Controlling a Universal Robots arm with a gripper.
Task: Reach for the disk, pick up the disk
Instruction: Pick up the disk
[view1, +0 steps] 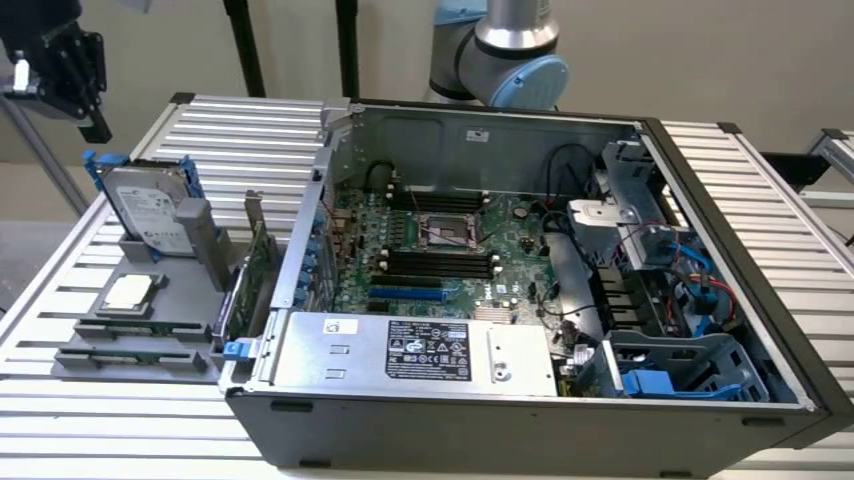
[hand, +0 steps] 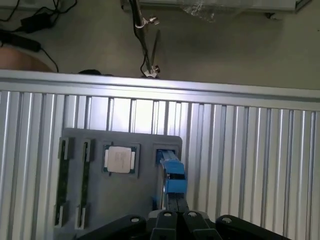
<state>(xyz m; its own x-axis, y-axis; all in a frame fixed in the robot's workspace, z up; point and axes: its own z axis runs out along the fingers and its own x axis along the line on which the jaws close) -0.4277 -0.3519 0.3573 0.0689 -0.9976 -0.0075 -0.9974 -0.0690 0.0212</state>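
Observation:
The disk (view1: 147, 207) stands on edge in a grey holder (view1: 147, 300) on the slatted table, at the exterior view's left of the open computer case. It is silver-grey with a white label and blue rails. In the wrist view the disk (hand: 172, 172) appears edge-on as a blue rail, just beyond my fingertips. My gripper (view1: 64, 70) hangs high above the table, up and to the exterior view's left of the disk, apart from it. In the wrist view the gripper (hand: 175, 210) has its black fingers together with nothing between them.
A small square CPU chip (view1: 130, 292) (hand: 120, 160) lies in the holder beside the disk, with memory sticks (hand: 72, 182) in slots further along. The open computer case (view1: 534, 280) takes up the middle. A table edge (hand: 160, 87) drops to the floor.

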